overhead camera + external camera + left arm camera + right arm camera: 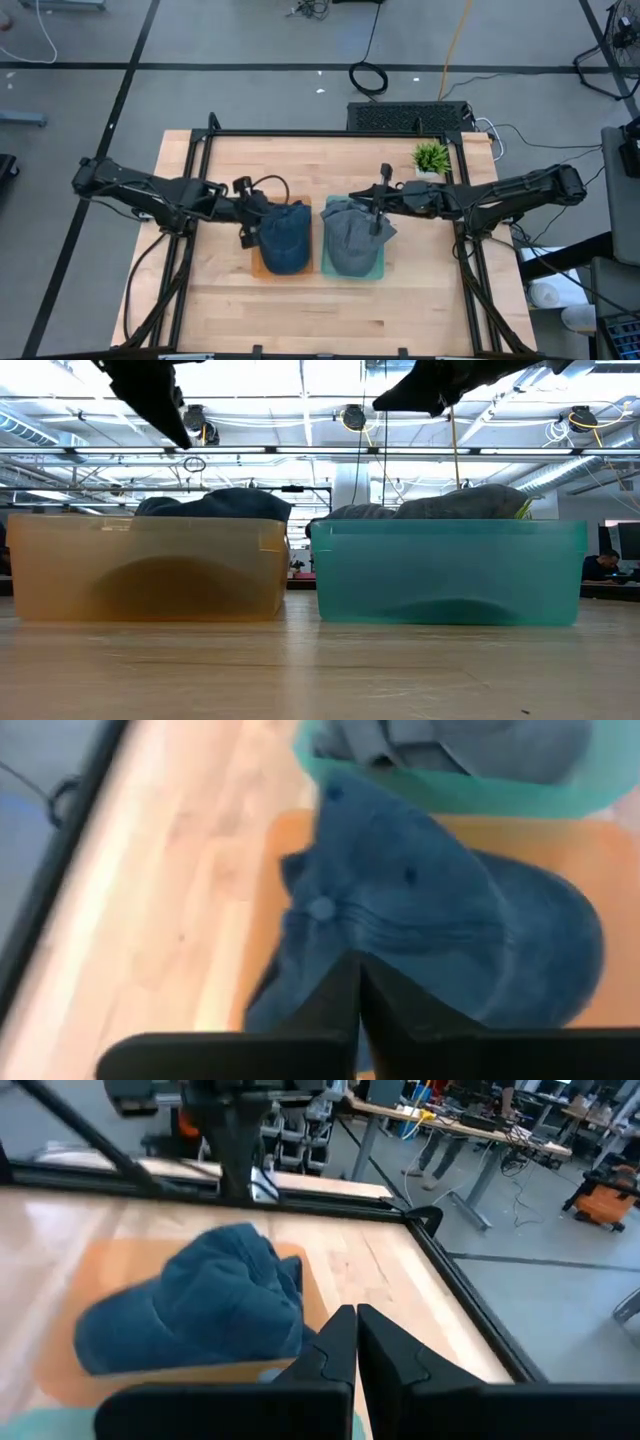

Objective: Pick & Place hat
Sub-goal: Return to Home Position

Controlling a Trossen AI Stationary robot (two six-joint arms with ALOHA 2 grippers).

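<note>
- Orange bin [150, 570] on the wooden tabletop [300, 310] holds blue caps [285, 238]; the left fingers [340, 995] hang above them, pressed together and empty.
- Green bin [450, 575], just beside it, is heaped with gray caps [352, 242].
- Right fingers [335, 1342] hover over that gray heap, likewise pressed together and empty.
- Small green plant [431, 157] stands behind the right arm.

We found ourselves in a robotics lab: a wooden table [330, 310] stood on a gray floor [250, 40] with loose cables [368, 75], bare ceiling beams [300, 452] ran overhead, and workbenches [455, 1120] loaded with gear filled the room behind.
</note>
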